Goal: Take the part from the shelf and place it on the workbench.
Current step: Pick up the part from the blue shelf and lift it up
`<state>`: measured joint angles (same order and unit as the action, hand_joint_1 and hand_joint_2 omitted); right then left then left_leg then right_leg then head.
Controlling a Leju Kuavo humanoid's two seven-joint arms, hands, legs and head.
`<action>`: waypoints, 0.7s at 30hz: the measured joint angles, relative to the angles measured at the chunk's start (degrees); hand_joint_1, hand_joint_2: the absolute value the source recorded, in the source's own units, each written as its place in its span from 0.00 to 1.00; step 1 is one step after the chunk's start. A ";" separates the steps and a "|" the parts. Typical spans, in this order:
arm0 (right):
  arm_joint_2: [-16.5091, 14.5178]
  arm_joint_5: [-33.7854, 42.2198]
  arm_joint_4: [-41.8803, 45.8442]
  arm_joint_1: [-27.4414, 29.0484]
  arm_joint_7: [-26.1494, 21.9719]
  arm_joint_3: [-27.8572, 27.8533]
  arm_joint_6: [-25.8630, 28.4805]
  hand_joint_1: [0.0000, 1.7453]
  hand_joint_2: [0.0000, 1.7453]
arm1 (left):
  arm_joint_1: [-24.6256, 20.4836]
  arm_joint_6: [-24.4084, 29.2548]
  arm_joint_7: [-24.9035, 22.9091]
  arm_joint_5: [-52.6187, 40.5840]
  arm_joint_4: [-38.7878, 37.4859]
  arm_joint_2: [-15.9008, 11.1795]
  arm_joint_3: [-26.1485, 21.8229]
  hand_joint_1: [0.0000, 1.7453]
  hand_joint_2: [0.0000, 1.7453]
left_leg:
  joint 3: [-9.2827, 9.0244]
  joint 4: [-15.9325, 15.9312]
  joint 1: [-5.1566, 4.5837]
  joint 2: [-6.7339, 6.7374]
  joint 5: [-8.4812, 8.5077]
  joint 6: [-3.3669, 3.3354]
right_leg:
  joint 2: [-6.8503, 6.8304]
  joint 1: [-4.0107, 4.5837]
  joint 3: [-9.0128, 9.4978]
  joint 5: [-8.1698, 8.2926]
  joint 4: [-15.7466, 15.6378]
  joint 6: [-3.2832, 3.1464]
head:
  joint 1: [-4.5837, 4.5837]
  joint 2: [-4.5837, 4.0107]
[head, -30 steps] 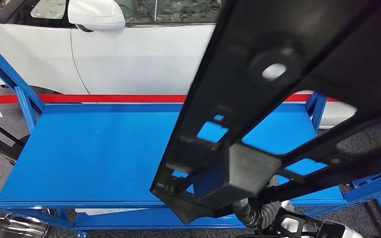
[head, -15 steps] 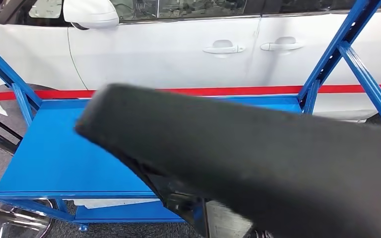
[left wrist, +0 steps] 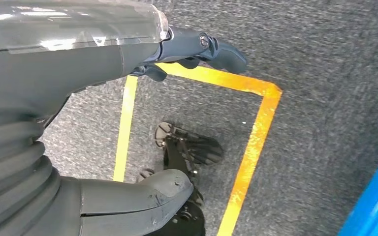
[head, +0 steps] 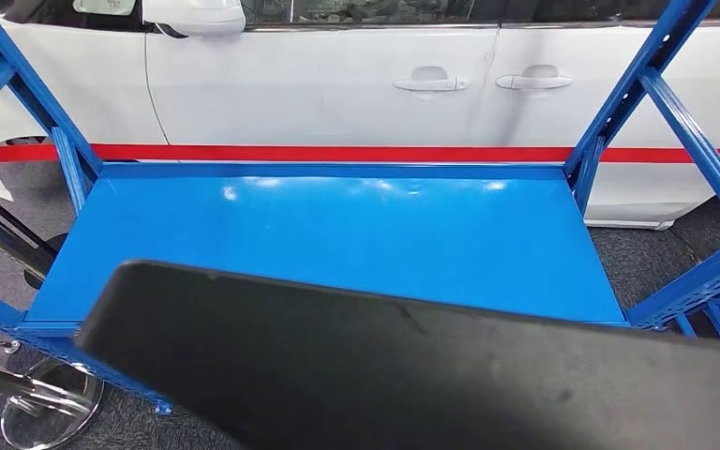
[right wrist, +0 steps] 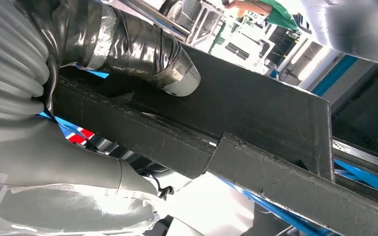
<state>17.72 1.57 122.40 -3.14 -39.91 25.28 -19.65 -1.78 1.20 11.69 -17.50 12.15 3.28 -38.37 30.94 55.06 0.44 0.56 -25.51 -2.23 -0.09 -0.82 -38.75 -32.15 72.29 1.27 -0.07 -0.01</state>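
Part [head: 412, 375], a long black panel, is being carried in the right robot hand [right wrist: 128, 64], whose fingers are clamped on it, near the blue shelf [head: 337, 234]; left robot hand [left wrist: 128, 123] is hanging with fingers apart. Placement on the shelf is outstanding.

A white car [head: 356, 84] stands side-on behind the blue metal rack [head: 619, 122], a red stripe [head: 337, 153] crossing in front of its doors. The floor is grey carpet [left wrist: 325, 73] — marked with yellow tape lines [left wrist: 256, 132] that meet at a corner. Overhead light glints in pale patches along the rack's far edge.
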 joint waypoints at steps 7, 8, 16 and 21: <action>0.33 -0.03 0.45 -0.08 0.10 -0.14 -0.01 1.00 1.00 | -0.03 -0.04 0.02 -0.02 0.00 0.26 -0.06 0.00 1.00 | 1.94 0.42 -0.09 -0.11 2.07 1.80 | -0.05 0.92 11.50 3.53 -17.37 -2.25 | -0.02 0.01; 0.35 -0.05 0.46 -0.12 0.11 -0.14 -0.01 1.00 1.00 | -0.03 -0.04 0.03 -0.02 0.00 0.22 -0.09 0.00 1.00 | 2.24 0.80 -0.08 -0.19 1.49 2.11 | -0.18 0.74 11.21 4.05 -17.62 -2.55 | -0.03 0.00; 0.40 -1.10 0.56 -0.07 0.13 -0.14 0.56 1.00 1.00 | -0.07 -0.08 0.47 -0.23 0.00 0.11 -0.36 0.00 1.00 | 3.61 14.33 0.59 -0.39 -5.68 3.86 | -0.62 0.41 5.26 8.22 -16.90 -3.07 | -0.27 0.00; 0.92 -1.11 1.23 0.33 0.23 -0.14 1.31 1.00 1.00 | -0.27 -0.25 0.77 -0.53 0.00 -0.03 -0.59 0.00 1.00 | -6.97 -1.80 0.23 -0.63 -4.04 2.73 | -0.73 0.48 3.58 10.43 -16.57 -1.61 | -0.28 -0.01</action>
<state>18.64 0.46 123.63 -2.81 -39.68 25.14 -18.34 -2.05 0.96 12.46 -18.04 12.15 3.25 -38.97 23.97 53.26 0.67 -0.08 -29.55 0.49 -0.82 -0.34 -35.17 -21.72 55.73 -0.34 -0.34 -0.01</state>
